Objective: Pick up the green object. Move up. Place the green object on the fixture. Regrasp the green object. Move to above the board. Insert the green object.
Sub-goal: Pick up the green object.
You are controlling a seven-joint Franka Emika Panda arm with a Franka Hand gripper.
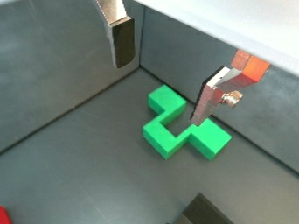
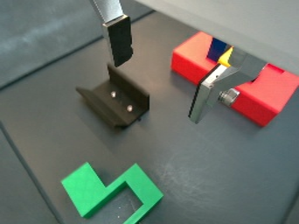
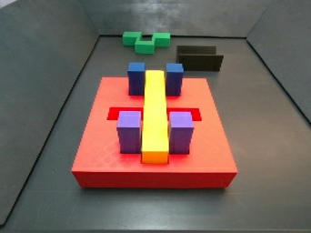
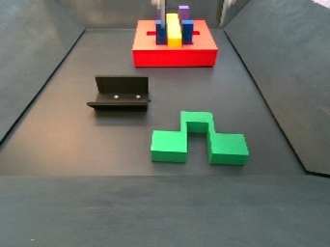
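Your green object (image 4: 196, 138) lies flat on the dark floor (image 4: 77, 106), untouched and free on all sides, with its offset centre cube pointing toward the fixture and the board. Lying loose like this, it leaves its side faces open for a pinch from above, which is likely why the pick comes first.

Your claw (image 1: 163, 52) hangs above it, released and empty: in both wrist views the two silver fingers (image 1: 119, 39) stand wide apart with nothing between them, and in the first the green object sits below the gap, a little off to one side. You have not yet descended, so the pick-up is the step in hand.

Near the piece, in a side view, stands the fixture (image 4: 119, 95), its upright wall backing a low base plate; nothing rests on it. It probably sits between piece and board so you can set the piece down and take a better hold before inserting.

Further off, toward the far edge of the floor, is the board (image 3: 152, 168), the red slab. It carries two blue blocks (image 3: 137, 75), two purple blocks (image 3: 130, 130) and the long yellow bar (image 3: 155, 114) along its middle. The recess shows only as a red slot across the board beside the purple blocks, so judge the insertion spot later.

Centre the claw over the piece before closing.
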